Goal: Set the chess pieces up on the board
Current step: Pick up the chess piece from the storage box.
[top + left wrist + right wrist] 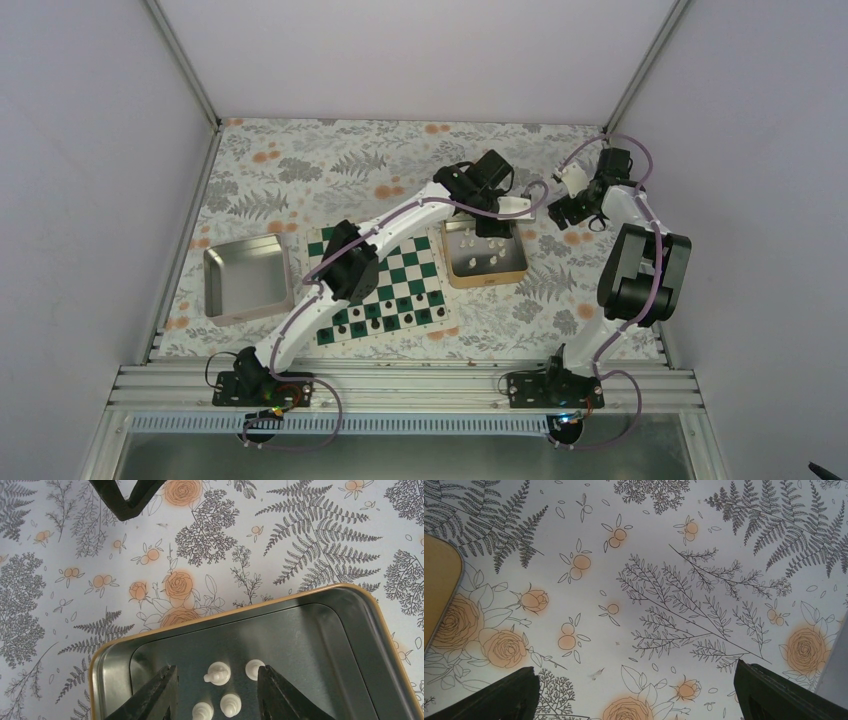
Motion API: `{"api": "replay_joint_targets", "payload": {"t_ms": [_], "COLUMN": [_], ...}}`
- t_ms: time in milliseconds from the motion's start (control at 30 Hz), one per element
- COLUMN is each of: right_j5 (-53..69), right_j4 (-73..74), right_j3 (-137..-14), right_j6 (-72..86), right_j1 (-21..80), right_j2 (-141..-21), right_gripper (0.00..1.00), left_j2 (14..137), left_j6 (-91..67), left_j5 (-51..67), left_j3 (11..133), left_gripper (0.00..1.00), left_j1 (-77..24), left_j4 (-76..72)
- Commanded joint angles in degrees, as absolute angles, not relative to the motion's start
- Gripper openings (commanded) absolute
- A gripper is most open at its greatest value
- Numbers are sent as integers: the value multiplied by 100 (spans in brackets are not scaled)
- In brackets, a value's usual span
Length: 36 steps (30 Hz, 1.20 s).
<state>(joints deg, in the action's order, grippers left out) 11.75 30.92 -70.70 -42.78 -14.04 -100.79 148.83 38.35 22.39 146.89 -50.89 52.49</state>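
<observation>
Four white chess pieces (218, 674) lie in tan tin (310, 645), between spread fingers of left tool (219, 696); right tool (640, 700) gapes wide over floral bench (649, 555) beside tin.

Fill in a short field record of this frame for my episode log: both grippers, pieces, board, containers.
left gripper: open, poised over white chess pieces in the tan tin
right gripper: open, above the flowered tablecloth, beside the tin
chessboard: dark pieces on its near rows; no white ones seen on it
grey tray: left of the board
</observation>
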Motion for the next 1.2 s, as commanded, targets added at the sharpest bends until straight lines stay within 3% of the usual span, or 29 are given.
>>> {"api": "replay_joint_targets", "payload": {"t_ms": [0, 1167], "right_j5": [1283, 1309], "right_j4": [3115, 3134], "right_j3": [-7163, -7137], "right_j6": [-4267, -4307], "right_j1": [-1464, -1476], "right_j2": [-10151, -10205], "right_gripper": [100, 100], "left_j2": [15130, 15599], "left_j6": [3927, 3911], "left_j5": [2367, 2080], "left_j3": [14651, 14546], "left_gripper": [40, 40], "left_j1": [-5111, -5102], "left_j4": [5307, 4869]}}
